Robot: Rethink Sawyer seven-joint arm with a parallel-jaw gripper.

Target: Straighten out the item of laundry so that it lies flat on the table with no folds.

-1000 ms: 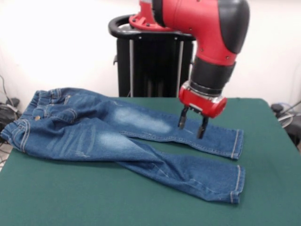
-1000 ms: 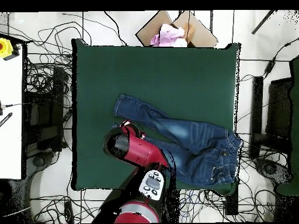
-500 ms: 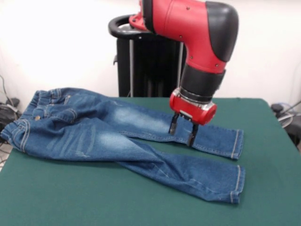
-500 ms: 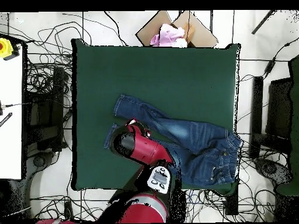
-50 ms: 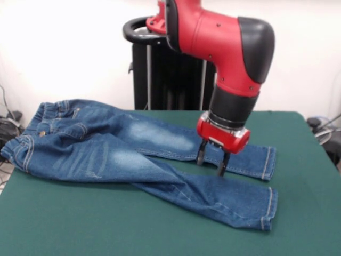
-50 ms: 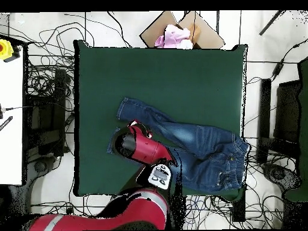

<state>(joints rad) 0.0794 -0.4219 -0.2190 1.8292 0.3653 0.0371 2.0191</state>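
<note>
The item of laundry (image 5: 122,152), a small pair of faded blue jeans, lies on the dark green table (image 5: 80,224). Its waistband is at the left and both legs run to the right, the near leg crossing slightly over the far one at the thigh. My gripper (image 5: 211,161) stands open and pointing down, its fingertips at the near edge of the far leg, close to the cloth, with nothing between them. In the overhead view the jeans (image 6: 198,141) show, but the red arm (image 6: 141,147) covers the gripper and much of one leg.
An open cardboard box (image 6: 177,30) with pink cloth in it sits just beyond the table's far edge (image 6: 156,43) in the overhead view. Cables lie on the floor all round. A white surface (image 6: 12,120) stands at the left.
The gripper has shifted towards the near leg and come down closer to the cloth, still open. The jeans have not moved.
</note>
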